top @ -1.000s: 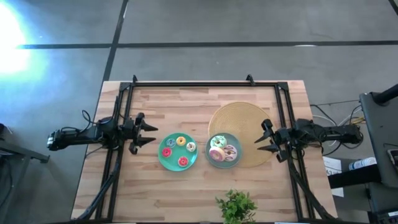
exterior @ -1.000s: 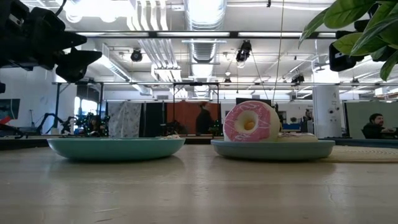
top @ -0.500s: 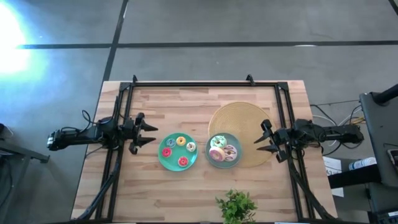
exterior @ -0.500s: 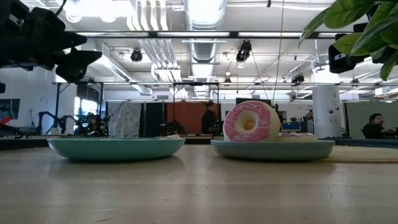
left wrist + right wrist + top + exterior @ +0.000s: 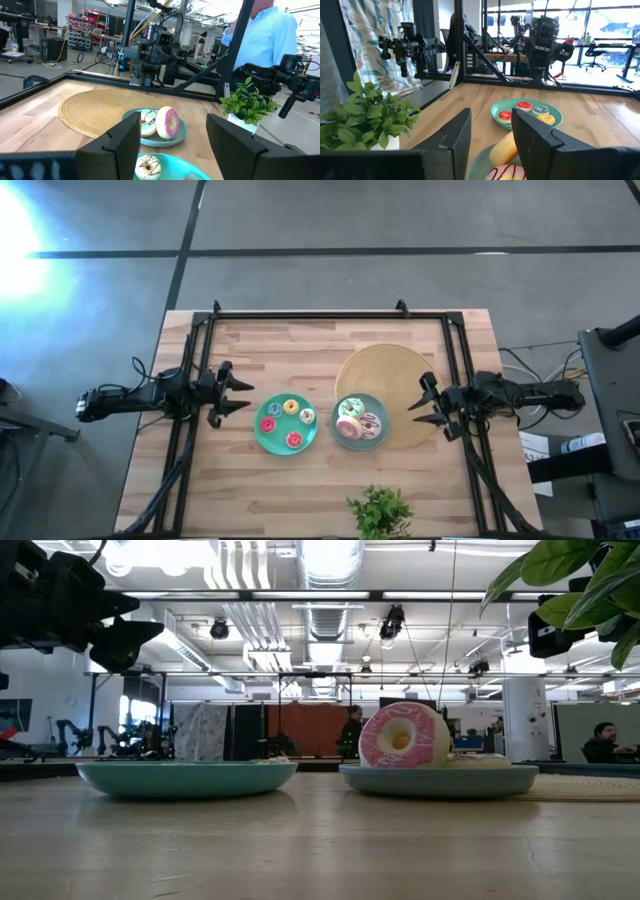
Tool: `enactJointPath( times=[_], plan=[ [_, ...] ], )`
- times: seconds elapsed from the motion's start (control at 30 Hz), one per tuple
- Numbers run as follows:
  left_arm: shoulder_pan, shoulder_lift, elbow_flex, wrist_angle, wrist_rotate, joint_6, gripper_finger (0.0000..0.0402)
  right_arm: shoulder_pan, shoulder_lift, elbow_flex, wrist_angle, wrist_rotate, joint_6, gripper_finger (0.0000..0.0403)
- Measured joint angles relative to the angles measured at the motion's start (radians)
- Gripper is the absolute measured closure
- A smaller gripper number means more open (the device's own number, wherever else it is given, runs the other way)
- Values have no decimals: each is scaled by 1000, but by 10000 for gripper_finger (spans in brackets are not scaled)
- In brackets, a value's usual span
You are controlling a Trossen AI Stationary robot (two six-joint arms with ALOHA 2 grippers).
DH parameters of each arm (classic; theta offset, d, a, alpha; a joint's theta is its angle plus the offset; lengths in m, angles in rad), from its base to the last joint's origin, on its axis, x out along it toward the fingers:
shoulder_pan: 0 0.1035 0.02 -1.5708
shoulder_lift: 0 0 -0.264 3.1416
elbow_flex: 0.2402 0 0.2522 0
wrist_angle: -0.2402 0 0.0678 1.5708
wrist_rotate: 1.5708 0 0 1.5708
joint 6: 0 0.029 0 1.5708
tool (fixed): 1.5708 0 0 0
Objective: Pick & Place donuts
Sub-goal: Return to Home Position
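Observation:
Several tiny donuts (image 5: 291,408), red, yellow and pale, lie flat in the left teal plate (image 5: 266,442); they also show in the right wrist view (image 5: 524,105). The larger donuts sit in the right teal plate (image 5: 340,442). The pink one (image 5: 403,736) stands on its edge against a white one (image 5: 147,122), and the green one (image 5: 350,408) lies at the far side. My left gripper (image 5: 238,395) is open, left of the left plate. My right gripper (image 5: 422,401) is open, right of the right plate, above the tan disc (image 5: 395,375).
A potted plant (image 5: 380,512) stands at the table's near edge, in front of the right plate. A dark frame (image 5: 305,313) runs along the far edge and both sides. People show in the room behind the table (image 5: 270,35).

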Motion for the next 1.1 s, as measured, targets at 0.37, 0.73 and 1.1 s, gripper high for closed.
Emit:
enactJointPath(
  times=[0.37,0.73,1.1],
  plan=[
    [0,0,0,0,0,0,202,0,0,0,0,0,0,279],
    [0,0,0,0,0,0,202,0,0,0,0,1,0,266],
    [0,0,0,0,0,0,202,0,0,0,0,1,0,278]
  ],
)
